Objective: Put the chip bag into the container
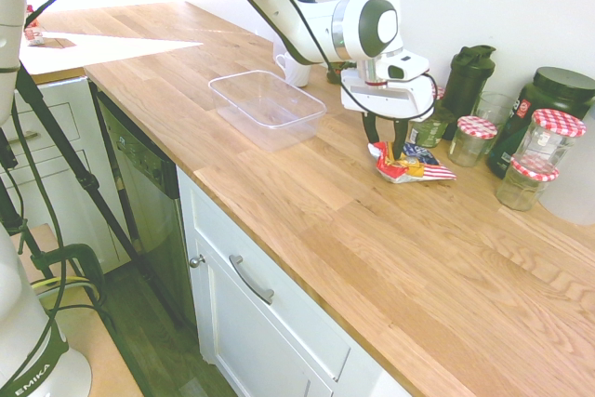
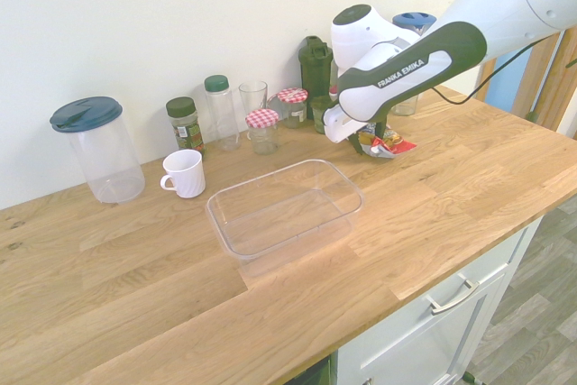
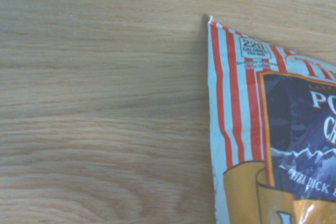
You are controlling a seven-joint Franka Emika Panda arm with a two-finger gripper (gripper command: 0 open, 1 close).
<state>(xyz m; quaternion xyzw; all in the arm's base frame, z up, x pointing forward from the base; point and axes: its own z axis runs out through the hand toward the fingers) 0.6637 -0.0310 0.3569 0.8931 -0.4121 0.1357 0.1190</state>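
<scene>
Reaching the bag: done, by the look of it; the pincer (image 1: 386,148) is down at the chip bag (image 1: 409,170), one finger on the near side of it.
Pincer: released, its fingers standing apart about one end of the bag; no firm grip shows.
Chip bag: lying on the bench (image 1: 279,202), close to the glass jars (image 1: 472,140) with checked lids, outside the container.
Striped end: spread out beyond the fingers in the first exterior view; in the wrist view it lies flat on the wood.
Container: upright on the bench, well apart from the bag, near the white mug (image 2: 184,174); its rim (image 2: 302,233) is uncovered and nothing shows inside.
Grip: left to do, and probably the step in hand; the fingers need to close on enough of the crinkled wrapper to hold it.
Lift: left to do; the bag should clear the container's rim, and a shallow pinch could let it slip.
Carry and drop: left to do, across the bench and over the open tub.
Overall: an early stage, I judge, with the approach made and the placing all ahead.
</scene>
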